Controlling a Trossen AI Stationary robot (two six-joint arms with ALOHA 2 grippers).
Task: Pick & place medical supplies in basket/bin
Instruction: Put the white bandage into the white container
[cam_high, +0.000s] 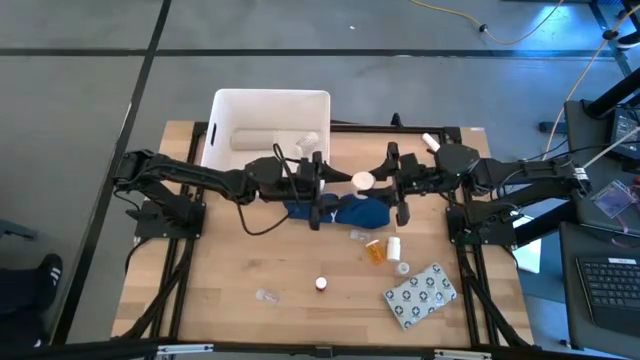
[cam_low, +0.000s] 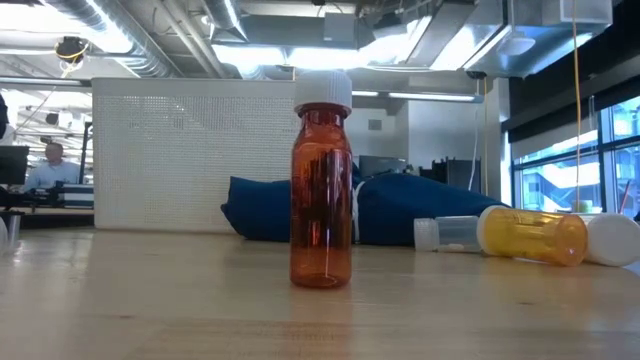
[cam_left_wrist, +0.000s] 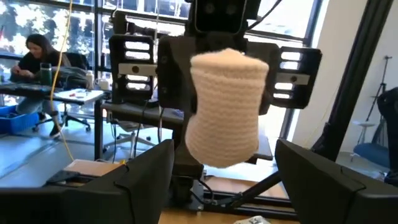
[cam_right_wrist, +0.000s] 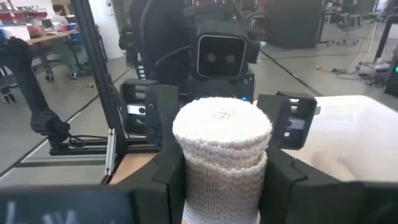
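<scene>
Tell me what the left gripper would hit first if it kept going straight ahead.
Probably the white woven gauze roll held in the right gripper: it sits directly ahead of the open left gripper, between the two, though the depth is unclear.

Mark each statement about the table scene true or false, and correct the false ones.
1. The right gripper holds a gauze roll. True.
2. The left gripper is shut on that roll. False: its fingers stand open, apart from the roll.
3. The bin already contains a gauze roll. True.
4. The amber bottle with a white cap lies on its side. False: it stands upright on the table.
5. The blister pack lies inside the bin. False: it lies on the table, near the right front corner.
6. A blue cloth lies on the table below the two grippers. True.
</scene>
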